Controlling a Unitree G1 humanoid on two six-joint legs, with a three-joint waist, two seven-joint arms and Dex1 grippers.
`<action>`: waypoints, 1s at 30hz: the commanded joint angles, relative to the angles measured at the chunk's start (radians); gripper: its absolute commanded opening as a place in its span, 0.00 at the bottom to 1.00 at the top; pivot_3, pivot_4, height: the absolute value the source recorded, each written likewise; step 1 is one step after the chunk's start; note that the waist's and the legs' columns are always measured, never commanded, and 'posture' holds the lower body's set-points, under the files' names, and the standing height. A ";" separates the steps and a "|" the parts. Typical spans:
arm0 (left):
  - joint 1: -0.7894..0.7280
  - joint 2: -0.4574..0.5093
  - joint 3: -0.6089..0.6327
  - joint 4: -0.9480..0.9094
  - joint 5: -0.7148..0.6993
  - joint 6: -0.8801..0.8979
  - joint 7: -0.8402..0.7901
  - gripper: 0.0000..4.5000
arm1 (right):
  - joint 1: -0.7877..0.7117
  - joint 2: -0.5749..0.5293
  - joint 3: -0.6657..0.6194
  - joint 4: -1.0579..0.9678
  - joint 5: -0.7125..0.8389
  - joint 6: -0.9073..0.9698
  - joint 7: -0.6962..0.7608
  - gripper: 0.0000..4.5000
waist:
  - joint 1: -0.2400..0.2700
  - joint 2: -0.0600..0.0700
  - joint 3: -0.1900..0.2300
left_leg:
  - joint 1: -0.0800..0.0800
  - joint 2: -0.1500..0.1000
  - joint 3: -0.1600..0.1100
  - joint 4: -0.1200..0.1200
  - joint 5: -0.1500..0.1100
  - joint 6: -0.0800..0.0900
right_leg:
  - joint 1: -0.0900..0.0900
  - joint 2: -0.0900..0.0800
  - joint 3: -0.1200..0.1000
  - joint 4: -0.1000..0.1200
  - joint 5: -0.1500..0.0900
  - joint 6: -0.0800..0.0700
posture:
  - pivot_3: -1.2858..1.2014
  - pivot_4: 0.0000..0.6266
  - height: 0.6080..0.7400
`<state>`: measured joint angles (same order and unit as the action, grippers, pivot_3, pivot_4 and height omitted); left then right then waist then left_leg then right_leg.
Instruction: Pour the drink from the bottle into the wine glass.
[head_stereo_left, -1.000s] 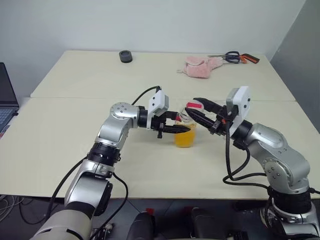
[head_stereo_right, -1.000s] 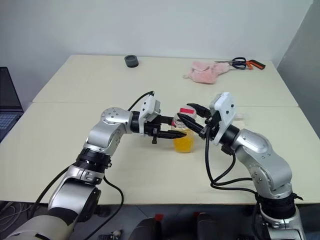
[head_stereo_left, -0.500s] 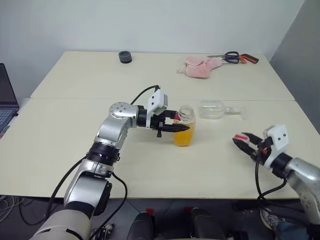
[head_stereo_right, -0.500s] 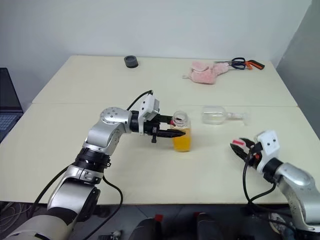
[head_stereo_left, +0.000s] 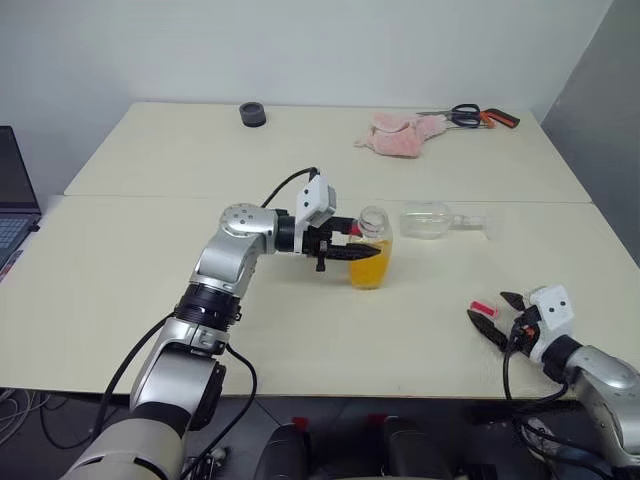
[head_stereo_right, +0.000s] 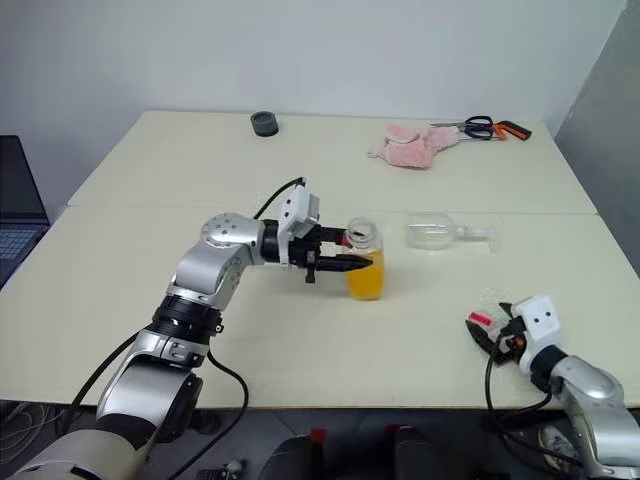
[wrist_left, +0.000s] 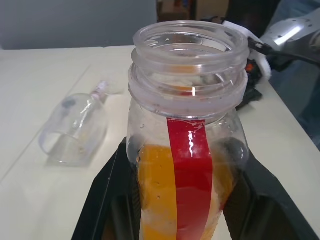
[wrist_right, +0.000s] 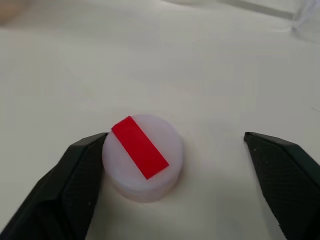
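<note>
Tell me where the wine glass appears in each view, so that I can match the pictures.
Left eye view: the wine glass lies on its side, right of the bottle.
Right eye view: the same place, right of the bottle.
Left wrist view: it lies beside the bottle, with its open bowl facing the camera.
Right wrist view: a clear stem beyond the cap is probably the glass, but I cannot be sure.
Shared landmark: the bottle with the red stripe.

Our left pincer (head_stereo_left: 362, 256) is clamped tight, arm reaching inward — our right pincer (wrist_right: 175, 150) sits low, fingers spread wide.
</note>
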<state>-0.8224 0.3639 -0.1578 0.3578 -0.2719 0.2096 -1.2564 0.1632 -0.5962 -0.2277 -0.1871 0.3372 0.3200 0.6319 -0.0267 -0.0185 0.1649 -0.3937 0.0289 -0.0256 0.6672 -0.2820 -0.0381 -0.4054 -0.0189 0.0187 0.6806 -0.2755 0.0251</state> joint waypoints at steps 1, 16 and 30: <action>-0.005 -0.002 0.053 -0.061 -0.029 -0.007 0.053 0.37 | 0.003 -0.038 -0.053 -0.088 0.054 0.035 0.034 1.00 | -0.001 0.000 0.000 | 0.000 0.000 0.000 0.000 0.000 0.000 | 0.000 0.000 0.000 0.000 0.000 0.000 | 0.52 0.24 1.00; 0.061 0.100 0.271 0.018 0.039 -0.040 0.452 0.37 | -0.444 0.015 0.263 -0.318 0.199 0.304 0.047 1.00 | -0.004 0.000 0.000 | 0.001 0.000 -0.002 0.001 0.000 0.000 | 0.000 0.000 0.000 0.001 0.000 0.000 | 0.52 0.24 1.00; -0.012 0.156 0.392 0.303 0.056 -0.094 0.716 0.37 | -0.739 0.257 0.485 -0.067 0.012 0.265 0.008 1.00 | 0.008 -0.001 0.000 | -0.007 0.000 -0.005 0.008 0.000 0.000 | -0.001 -0.002 -0.006 0.001 0.000 0.000 | 0.52 0.24 1.00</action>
<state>-0.7908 0.5027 0.2087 0.6695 -0.2072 0.1417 -0.5495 -0.5691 -0.3408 0.2593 -0.2502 0.3625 0.5861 0.6485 -0.0186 -0.0197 0.1644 -0.4002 0.0283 -0.0301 0.6758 -0.2820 -0.0381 -0.4068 -0.0214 0.0129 0.6818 -0.2751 0.0251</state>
